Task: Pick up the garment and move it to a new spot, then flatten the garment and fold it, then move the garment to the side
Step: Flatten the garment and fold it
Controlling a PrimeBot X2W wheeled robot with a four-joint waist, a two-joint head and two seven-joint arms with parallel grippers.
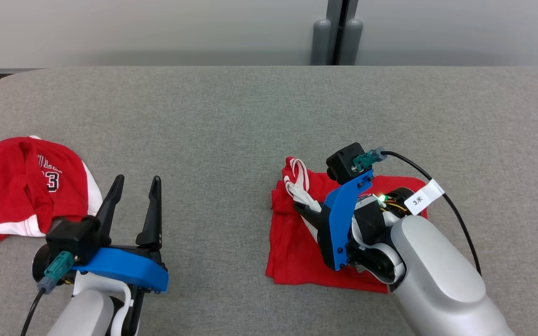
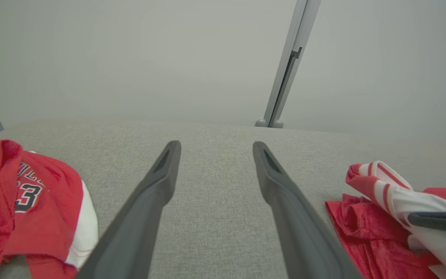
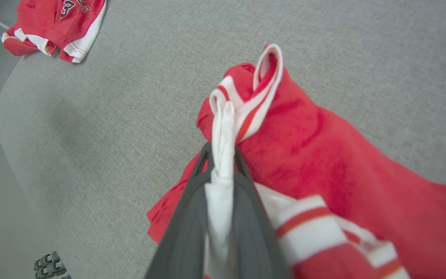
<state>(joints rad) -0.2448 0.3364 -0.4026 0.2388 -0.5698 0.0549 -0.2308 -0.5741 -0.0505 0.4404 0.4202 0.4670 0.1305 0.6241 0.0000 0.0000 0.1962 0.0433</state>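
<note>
Nearest the head camera, the right forearm (image 1: 442, 284) reaches over the garment (image 1: 292, 247), a red piece with white-and-red striped trim that lies folded and rumpled on the grey cloth-covered desk (image 1: 250, 116). Beyond the garment, bare desk runs up to the straight far edge under a pale wall, where a grey post (image 1: 336, 32) stands. Left of the garment there is a broad open stretch, and right of it the surface is open too. Far left of the garment the desk's corner is rounded, and near it lies a second red jersey (image 1: 21, 186), crumpled. It shows the number "23" under letters that read "ULL", the rest hidden in folds. Just right of the garment, a white tag (image 1: 421, 198) on the black cable (image 1: 460, 219) reads "3" followed by a small character. In the right wrist view the right jaws are closed on a bunched white strip of the garment's trim, pinching it between both fingers. The left jaws stand wide apart over bare desk to the left of the garment, between it and the jersey, holding nothing.
</note>
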